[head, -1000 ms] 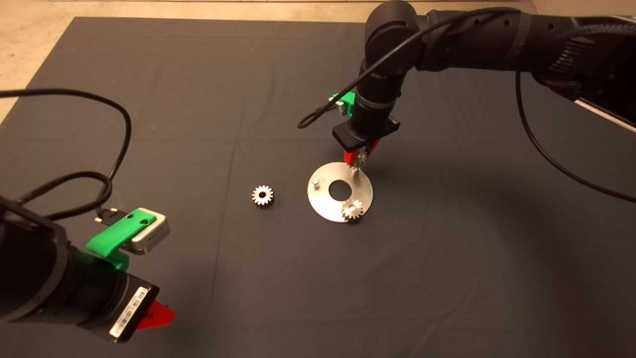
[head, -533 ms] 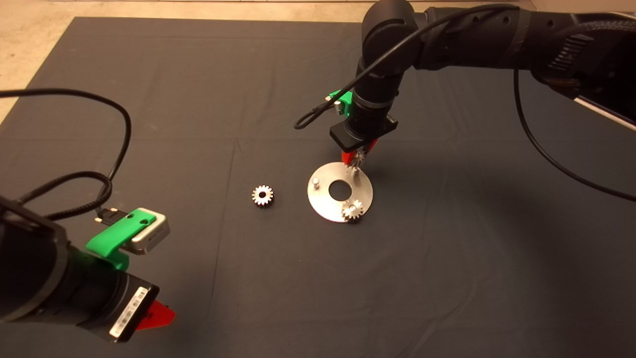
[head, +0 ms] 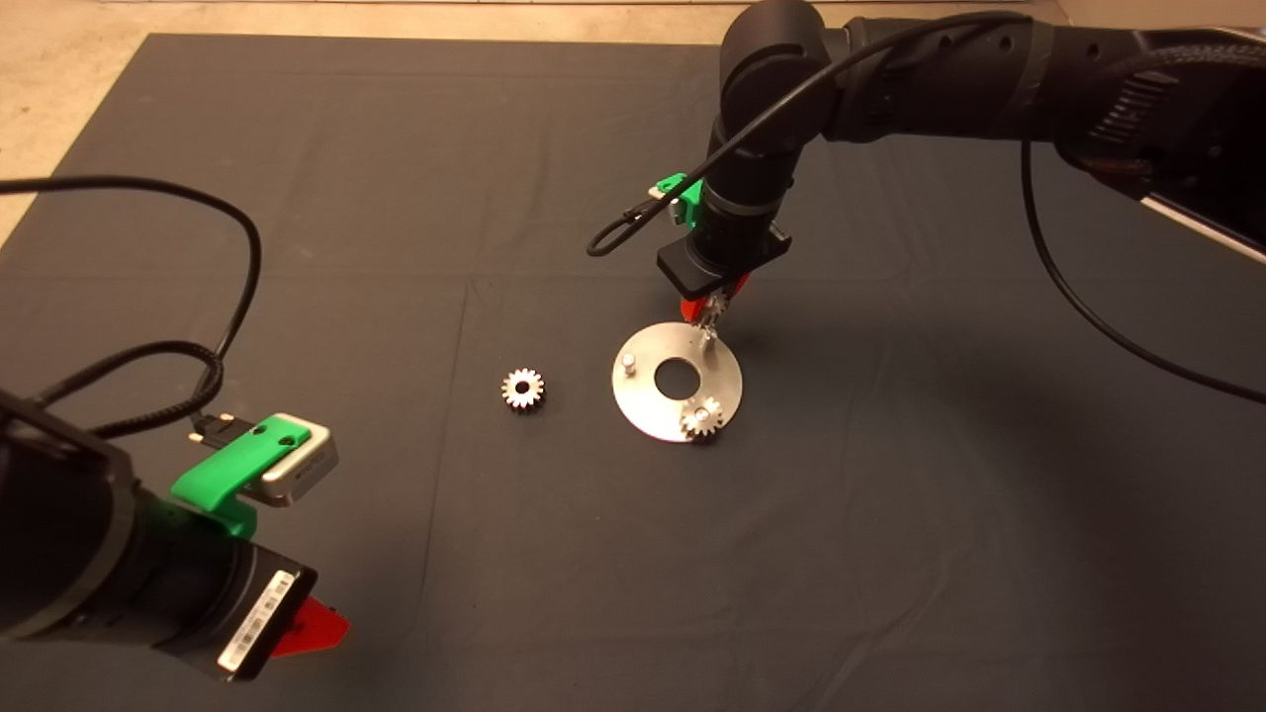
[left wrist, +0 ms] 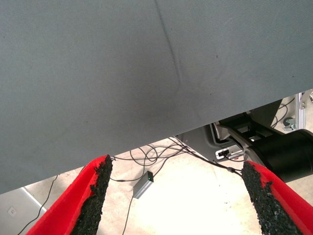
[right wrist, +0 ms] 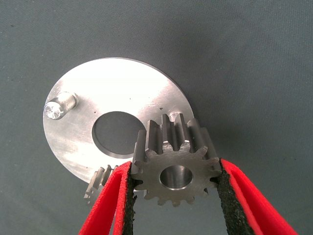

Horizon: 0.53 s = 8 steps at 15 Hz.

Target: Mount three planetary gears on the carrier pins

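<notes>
Dark mat point(head: 415, 178) covers the table, pale floor showing past its far edge. Silver disc point(head: 677, 382) lies approx mid-mat. R gripper point(head: 714, 305) hangs over the disc's far edge, fingers closed on a gear point(right wrist: 175, 166), gripped by its teeth on both sides w/ its centre hole visible. The held gear sits above a carrier pin point(head: 708, 340), not seated on it. Seated gear point(head: 700, 419) is on the near pin. Bare pin point(head: 627, 362) stands on the disc's left side. Loose gear point(head: 522, 388) lies flat on the mat, left of the disc, apart from it. L gripper point(left wrist: 176, 205) is parked at the mat's lower left, fingers wide apart, holding nothing.
</notes>
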Each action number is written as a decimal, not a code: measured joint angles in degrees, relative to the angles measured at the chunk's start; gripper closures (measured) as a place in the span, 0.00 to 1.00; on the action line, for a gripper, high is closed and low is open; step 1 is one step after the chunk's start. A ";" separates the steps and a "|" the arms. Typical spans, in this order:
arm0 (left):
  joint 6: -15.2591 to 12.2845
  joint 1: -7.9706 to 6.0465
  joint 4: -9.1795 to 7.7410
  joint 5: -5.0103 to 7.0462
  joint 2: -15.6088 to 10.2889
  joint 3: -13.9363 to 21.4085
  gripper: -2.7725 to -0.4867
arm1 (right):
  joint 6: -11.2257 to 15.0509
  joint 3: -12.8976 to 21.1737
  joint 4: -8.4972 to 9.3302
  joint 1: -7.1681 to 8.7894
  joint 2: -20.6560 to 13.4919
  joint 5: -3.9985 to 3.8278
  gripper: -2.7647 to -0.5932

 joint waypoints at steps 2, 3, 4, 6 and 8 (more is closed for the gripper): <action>-0.02 0.00 0.00 0.00 0.00 0.00 0.39 | 0.00 0.00 -0.18 0.00 0.00 0.00 0.81; 0.00 0.00 0.00 0.01 0.00 0.00 0.39 | 0.00 0.00 -0.24 -0.02 0.00 0.00 0.81; 0.00 0.00 0.00 0.00 0.00 0.00 0.39 | 0.00 0.00 -0.32 -0.22 -0.02 0.00 0.81; 0.00 0.00 0.00 0.00 -0.02 0.00 0.39 | 0.02 0.01 -0.37 -0.95 -0.05 0.00 0.81; 0.00 0.00 -0.02 -0.01 -0.27 0.00 0.39 | 0.02 0.06 -0.43 -1.56 -0.17 0.00 0.81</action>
